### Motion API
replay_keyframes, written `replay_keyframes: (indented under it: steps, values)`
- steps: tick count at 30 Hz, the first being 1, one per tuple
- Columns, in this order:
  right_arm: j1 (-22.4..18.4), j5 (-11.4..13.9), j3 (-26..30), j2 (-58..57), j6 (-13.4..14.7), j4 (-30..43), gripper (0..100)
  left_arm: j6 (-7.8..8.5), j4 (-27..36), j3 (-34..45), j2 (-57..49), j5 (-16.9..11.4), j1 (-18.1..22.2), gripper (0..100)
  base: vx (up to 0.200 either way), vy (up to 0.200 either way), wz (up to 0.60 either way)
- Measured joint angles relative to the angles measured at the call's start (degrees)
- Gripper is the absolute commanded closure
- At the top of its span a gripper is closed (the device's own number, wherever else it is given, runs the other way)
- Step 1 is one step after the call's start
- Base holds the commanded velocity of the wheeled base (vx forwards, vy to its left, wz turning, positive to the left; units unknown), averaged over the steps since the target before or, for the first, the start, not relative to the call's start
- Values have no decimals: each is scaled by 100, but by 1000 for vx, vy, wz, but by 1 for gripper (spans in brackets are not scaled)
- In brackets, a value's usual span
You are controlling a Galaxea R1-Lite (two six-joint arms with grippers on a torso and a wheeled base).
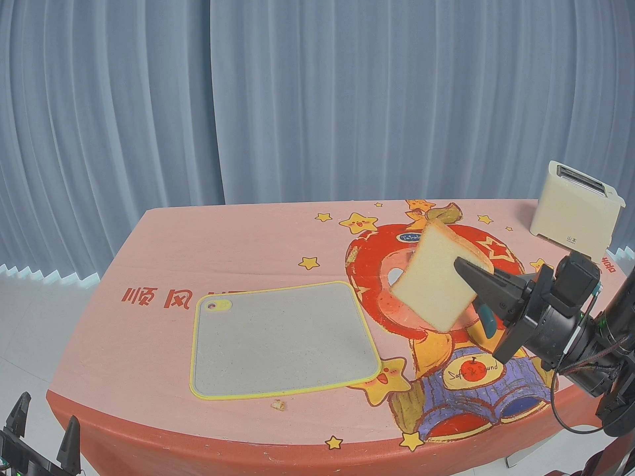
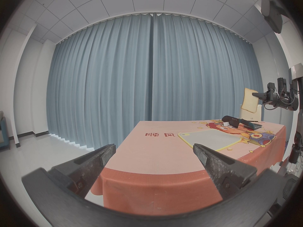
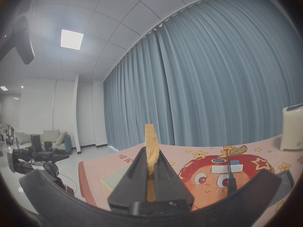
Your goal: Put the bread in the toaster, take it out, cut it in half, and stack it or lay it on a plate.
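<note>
My right gripper is shut on a slice of bread and holds it tilted in the air above the right half of the table. The right wrist view shows the bread edge-on, pinched between the fingers. A white toaster stands at the far right corner, slot upward, beyond the held slice. Part of a knife with a blue handle lies on the cloth under the gripper. My left gripper hangs open off the table's near left corner, with nothing between its fingers.
A grey cutting board with a yellow rim lies flat at the table's front centre. A small crumb sits just in front of it. The pink printed tablecloth is bare at the left and back.
</note>
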Motion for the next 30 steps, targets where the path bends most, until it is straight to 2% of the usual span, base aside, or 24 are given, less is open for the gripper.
replay_keyframes:
  steps: [10, 14, 20, 25, 30]
  values:
    - [107, 6, -57, 96, 485, -20, 100, 4, 0, 0, 0, 2, 0, 0, 0, 0, 0]
    - [150, 39, -102, 196, 885, -27, 100, 11, 0, 0, 0, 2, 0, 0, 0, 0, 0]
    - [433, 22, -260, 282, 1441, -28, 100, 15, -2, 0, 0, -2, 0, 0, 0, 0, 0]
    - [494, 96, -491, 333, 1574, 33, 100, 15, -2, 0, 0, -7, 0, 0, 0, 0, 0]
    - [477, 274, -1031, 474, 1673, 178, 100, 13, -2, 0, 0, -7, 0, 0, 0, 0, 0]
